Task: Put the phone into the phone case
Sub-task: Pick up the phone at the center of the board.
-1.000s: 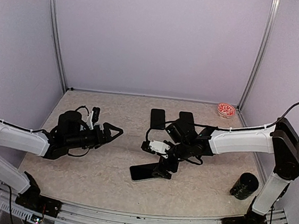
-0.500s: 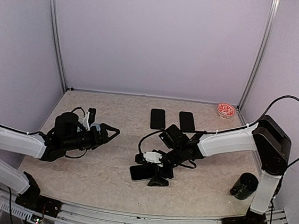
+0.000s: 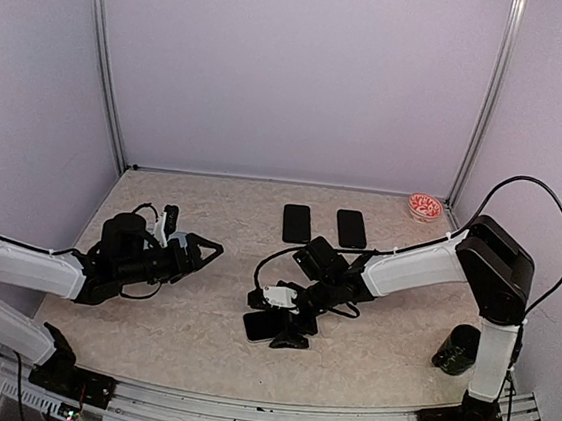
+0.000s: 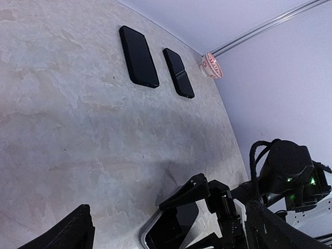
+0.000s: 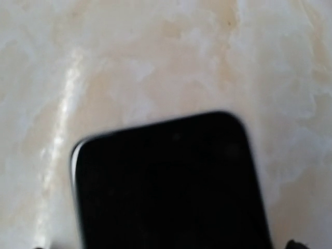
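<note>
My right pincer (image 3: 287,326) is released, spread wide and low over one end of the phone (image 3: 261,325), which lies flat near the middle of the bench's (image 3: 189,322) front edge; my left pincer (image 3: 202,251) hangs released well to the left; a black case (image 3: 297,223) and a second black slab (image 3: 351,228) lie side by side near the back edge

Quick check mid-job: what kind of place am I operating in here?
Probably a lab test cell rather than a home or shop: plain lilac wall panels held by bare aluminium frame posts close in a beige marbled tabletop.
</note>
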`<action>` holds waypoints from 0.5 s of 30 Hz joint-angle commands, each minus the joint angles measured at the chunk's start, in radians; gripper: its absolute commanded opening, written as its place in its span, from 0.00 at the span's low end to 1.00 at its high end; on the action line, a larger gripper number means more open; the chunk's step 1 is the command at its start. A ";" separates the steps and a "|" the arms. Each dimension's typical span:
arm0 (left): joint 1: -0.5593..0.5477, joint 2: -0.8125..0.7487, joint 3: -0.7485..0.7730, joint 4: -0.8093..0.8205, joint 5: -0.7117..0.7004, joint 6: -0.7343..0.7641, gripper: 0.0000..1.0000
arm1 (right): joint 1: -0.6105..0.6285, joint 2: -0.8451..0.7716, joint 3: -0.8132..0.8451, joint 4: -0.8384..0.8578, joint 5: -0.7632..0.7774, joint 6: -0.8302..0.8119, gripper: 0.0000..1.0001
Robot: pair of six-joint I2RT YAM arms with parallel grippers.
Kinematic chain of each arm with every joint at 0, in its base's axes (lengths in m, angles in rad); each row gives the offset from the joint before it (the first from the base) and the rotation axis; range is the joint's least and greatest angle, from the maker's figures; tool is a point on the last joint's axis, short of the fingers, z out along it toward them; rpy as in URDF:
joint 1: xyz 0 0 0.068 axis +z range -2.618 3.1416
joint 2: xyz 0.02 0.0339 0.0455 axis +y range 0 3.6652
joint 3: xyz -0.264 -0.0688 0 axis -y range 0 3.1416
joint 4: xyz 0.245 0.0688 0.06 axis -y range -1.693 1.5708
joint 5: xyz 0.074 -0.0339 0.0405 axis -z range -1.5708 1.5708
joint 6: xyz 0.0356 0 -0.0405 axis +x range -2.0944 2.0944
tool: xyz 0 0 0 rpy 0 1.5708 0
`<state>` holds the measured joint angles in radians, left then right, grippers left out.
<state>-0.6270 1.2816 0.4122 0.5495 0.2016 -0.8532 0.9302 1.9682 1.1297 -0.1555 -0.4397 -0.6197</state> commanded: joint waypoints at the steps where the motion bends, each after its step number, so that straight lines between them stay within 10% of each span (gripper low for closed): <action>1: 0.009 -0.027 -0.015 0.010 -0.004 0.001 0.99 | -0.005 0.071 0.030 -0.021 -0.017 -0.012 1.00; 15: 0.009 -0.010 0.001 0.011 0.001 0.001 0.99 | -0.054 0.076 0.043 -0.048 -0.028 0.011 0.90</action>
<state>-0.6231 1.2678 0.4061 0.5495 0.2016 -0.8562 0.8955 2.0224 1.1862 -0.1619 -0.5007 -0.6098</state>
